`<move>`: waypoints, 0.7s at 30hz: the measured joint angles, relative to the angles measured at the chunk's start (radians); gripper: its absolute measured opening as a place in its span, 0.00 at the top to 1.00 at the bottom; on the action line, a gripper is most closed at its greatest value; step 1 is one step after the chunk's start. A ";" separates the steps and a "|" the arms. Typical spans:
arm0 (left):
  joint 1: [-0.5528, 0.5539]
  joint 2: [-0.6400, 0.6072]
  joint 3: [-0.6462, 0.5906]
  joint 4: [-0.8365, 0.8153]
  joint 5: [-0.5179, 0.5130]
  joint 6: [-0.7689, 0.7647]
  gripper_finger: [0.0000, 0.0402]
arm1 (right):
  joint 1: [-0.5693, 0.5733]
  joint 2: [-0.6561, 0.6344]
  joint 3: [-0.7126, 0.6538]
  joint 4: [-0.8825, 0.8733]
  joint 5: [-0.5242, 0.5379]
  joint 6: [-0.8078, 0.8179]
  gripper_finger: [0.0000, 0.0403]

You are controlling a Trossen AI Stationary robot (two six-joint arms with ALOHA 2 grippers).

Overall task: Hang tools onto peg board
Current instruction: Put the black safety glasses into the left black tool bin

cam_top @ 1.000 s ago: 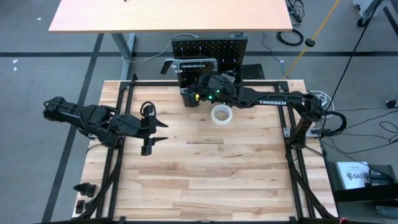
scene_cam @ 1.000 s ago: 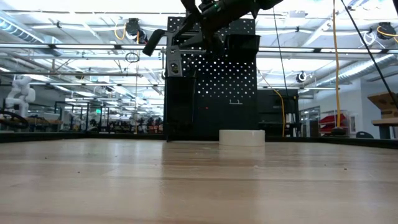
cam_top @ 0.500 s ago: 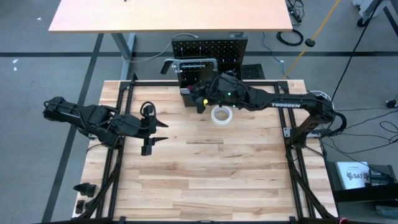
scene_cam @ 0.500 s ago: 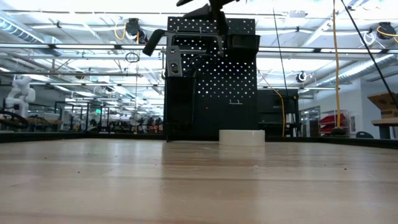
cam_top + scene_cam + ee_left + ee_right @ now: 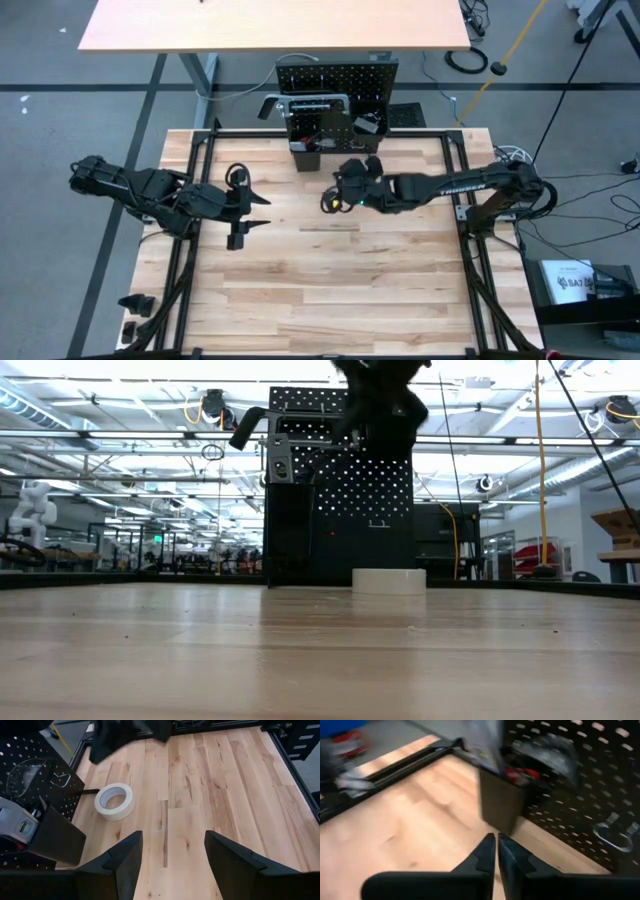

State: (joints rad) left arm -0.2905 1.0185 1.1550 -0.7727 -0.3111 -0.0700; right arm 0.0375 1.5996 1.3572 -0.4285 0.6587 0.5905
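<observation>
Lettering on the right arm (image 5: 450, 186) reads "TROSSEN".

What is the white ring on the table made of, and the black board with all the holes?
The white ring looks like a tape roll, probably paper masking tape: matte off-white, wound around an open core. The peg board looks like painted metal, black with neat rows of punched holes, though a hard plastic can't be ruled out. The table is pale wood; its planks show grain.
</observation>
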 joint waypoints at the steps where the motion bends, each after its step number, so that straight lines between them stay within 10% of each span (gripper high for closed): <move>1: 0.000 0.000 0.000 0.000 0.000 0.000 0.45 | 0.003 0.001 -0.035 0.030 0.034 0.014 0.97; 6: -0.003 0.000 0.000 -0.005 0.000 -0.003 0.45 | -0.009 -0.045 -0.274 0.312 0.144 0.085 1.00; 14: -0.019 0.000 0.000 -0.006 0.000 -0.002 0.45 | -0.017 -0.060 -0.650 1.227 0.171 -0.135 1.00; 21: -0.019 0.000 0.000 -0.003 0.000 -0.001 0.45 | -0.054 -0.059 -0.706 1.341 0.171 -0.155 1.00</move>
State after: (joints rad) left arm -0.3092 1.0187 1.1549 -0.7755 -0.3112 -0.0711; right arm -0.0162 1.5406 0.6514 0.9128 0.8302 0.4356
